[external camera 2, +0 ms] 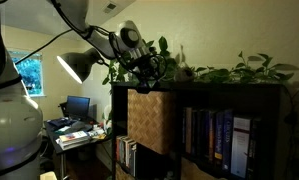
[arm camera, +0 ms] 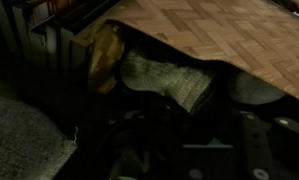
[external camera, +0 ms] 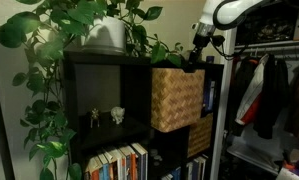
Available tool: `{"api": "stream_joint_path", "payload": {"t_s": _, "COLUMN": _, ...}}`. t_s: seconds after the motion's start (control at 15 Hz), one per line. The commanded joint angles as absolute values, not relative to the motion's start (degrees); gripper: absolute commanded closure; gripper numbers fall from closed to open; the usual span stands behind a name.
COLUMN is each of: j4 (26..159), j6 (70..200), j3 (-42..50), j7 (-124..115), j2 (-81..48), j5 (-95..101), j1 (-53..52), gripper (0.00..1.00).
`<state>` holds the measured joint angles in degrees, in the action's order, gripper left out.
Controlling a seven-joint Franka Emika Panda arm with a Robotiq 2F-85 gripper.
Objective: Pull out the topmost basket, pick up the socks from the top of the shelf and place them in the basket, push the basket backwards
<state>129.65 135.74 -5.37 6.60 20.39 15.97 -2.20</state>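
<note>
One grey sock (arm camera: 167, 80) just beyond the gripper (arm camera: 189, 152), inside the topmost basket (arm camera: 224, 35).

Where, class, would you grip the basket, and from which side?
Probably the front top rim of the basket, from above: it juts out of the shelf, leaving that open edge exposed, and the end effector hovers just over it.
</note>
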Motion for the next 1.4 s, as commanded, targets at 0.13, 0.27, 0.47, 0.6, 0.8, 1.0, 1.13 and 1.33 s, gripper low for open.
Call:
{"api": "stream_joint_path", "payload": {"t_s": 0.13, "j4": 129.19, "j6": 137.84, "j3": -4.32, "j7": 7.12, "j2": 22.86, "j5": 16.80, "j1": -1.64, "gripper": 0.00}}
{"api": "stream_joint_path", "payload": {"t_s": 0.27, "j4": 128.64, "j6": 138.52, "j3": -3.93, "j7": 7.54, "j2": 22.75, "j5": 17.86, "j1": -1.11, "gripper": 0.00}}
{"api": "stream_joint_path", "payload": {"t_s": 0.47, "j4": 127.55, "j6": 139.79, "j3": -3.26, "j7": 7.88, "j2": 21.79, "j5": 19.86, "j1": 0.21, "gripper": 0.00}}
{"api": "stream_joint_path", "payload": {"t_s": 0.6, "j4": 126.92, "j6": 141.15, "j3": -2.56, "j7": 9.18, "j2": 20.99, "j5": 21.41, "j1": 0.86, "gripper": 0.00}}
{"api": "stream_joint_path", "payload": {"t_s": 0.8, "j4": 125.30, "j6": 142.14, "j3": -1.71, "j7": 11.81, "j2": 19.61, "j5": 23.77, "j1": 1.75, "gripper": 0.00}}
{"api": "stream_joint_path", "payload": {"t_s": 1.0, "j4": 123.53, "j6": 143.93, "j3": -1.52, "j7": 13.00, "j2": 18.19, "j5": 28.03, "j1": 3.14, "gripper": 0.00}}
{"api": "stream_joint_path", "payload": {"t_s": 1.13, "j4": 121.82, "j6": 144.97, "j3": -1.24, "j7": 13.46, "j2": 16.70, "j5": 29.92, "j1": 3.72, "gripper": 0.00}}
{"api": "stream_joint_path", "payload": {"t_s": 1.33, "j4": 119.47, "j6": 145.86, "j3": -0.90, "j7": 14.23, "j2": 14.45, "j5": 32.15, "j1": 4.33, "gripper": 0.00}}
